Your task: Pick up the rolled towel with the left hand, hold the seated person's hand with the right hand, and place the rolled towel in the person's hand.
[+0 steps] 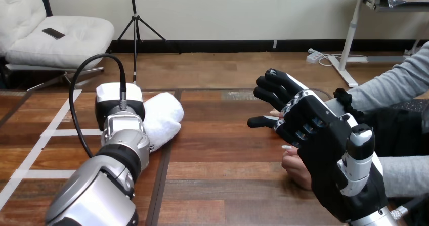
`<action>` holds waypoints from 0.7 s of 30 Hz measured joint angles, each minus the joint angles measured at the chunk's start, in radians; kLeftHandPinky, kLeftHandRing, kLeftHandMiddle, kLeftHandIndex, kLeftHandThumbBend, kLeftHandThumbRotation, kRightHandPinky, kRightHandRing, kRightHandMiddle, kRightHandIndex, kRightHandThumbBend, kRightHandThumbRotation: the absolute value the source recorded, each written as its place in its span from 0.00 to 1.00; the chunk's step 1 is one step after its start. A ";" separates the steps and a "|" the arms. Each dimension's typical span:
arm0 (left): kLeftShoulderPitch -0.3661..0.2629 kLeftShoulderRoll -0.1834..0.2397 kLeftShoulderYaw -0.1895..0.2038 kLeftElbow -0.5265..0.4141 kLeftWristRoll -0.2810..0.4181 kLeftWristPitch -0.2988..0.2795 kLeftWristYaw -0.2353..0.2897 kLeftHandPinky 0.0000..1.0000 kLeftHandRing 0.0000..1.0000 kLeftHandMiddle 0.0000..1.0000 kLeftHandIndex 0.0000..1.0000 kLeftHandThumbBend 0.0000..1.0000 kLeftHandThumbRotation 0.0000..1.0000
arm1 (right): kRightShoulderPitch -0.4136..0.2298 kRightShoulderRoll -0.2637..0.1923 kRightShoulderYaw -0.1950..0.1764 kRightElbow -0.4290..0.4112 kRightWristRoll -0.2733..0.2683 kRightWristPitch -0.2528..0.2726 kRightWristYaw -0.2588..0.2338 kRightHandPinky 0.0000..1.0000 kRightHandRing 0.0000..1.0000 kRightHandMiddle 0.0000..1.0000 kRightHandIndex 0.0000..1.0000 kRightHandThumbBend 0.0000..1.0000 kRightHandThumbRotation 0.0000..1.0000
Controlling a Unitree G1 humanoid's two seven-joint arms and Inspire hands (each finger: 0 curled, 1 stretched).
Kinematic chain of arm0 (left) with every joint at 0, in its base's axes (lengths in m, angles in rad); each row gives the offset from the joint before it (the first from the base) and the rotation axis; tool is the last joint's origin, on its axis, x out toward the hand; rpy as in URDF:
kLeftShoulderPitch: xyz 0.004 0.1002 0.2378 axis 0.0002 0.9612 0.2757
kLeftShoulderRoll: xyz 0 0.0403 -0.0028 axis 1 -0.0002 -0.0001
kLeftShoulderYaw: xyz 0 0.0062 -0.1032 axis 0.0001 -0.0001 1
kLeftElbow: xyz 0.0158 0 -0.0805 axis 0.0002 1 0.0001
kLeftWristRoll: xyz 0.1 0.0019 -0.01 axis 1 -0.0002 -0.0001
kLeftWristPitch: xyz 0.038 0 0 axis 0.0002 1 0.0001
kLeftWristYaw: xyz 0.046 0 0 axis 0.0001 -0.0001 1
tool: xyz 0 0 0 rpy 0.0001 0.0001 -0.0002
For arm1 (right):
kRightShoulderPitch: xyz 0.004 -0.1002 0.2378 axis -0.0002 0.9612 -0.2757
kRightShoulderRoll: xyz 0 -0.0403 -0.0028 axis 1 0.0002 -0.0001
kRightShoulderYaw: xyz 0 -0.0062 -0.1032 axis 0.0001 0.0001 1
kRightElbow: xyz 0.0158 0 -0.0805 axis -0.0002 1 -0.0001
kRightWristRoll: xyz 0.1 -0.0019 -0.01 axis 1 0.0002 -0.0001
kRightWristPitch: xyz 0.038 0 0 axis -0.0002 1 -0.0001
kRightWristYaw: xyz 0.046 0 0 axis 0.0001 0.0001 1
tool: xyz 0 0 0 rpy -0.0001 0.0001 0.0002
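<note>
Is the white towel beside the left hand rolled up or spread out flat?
Rolled up. The towel shows as a thick, rounded bundle, not a flat sheet; one end is hidden behind the left hand.

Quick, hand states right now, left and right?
Left robot hand: on the rolled towel; grip cannot be told.
Right robot hand: open, in front of the person's hand, not curled round it.

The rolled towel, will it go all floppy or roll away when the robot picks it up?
The rolled towel looks soft and fluffy, so it probably squashes when gripped and feels light. Its roll could loosen and droop if lifted by one end. Lying on the flat table, it likely stays put rather than rolling far.
</note>
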 measured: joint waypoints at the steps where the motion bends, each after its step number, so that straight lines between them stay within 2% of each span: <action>1: 0.000 -0.001 0.000 0.000 0.000 -0.001 0.005 0.18 0.27 0.38 0.67 0.64 0.00 | -0.001 0.000 0.000 0.000 0.000 0.000 0.000 0.72 0.92 0.90 0.88 0.90 1.00; 11: 0.003 -0.002 0.004 0.000 0.000 -0.022 0.035 0.22 0.30 0.42 0.65 0.66 0.00 | -0.006 0.000 -0.002 0.000 0.000 0.000 -0.001 0.73 0.92 0.90 0.88 0.90 1.00; 21: 0.019 0.001 0.024 0.000 -0.030 -0.080 0.081 0.21 0.29 0.43 0.60 0.71 0.00 | -0.008 0.000 -0.002 0.000 -0.001 0.000 -0.002 0.73 0.91 0.90 0.87 0.90 1.00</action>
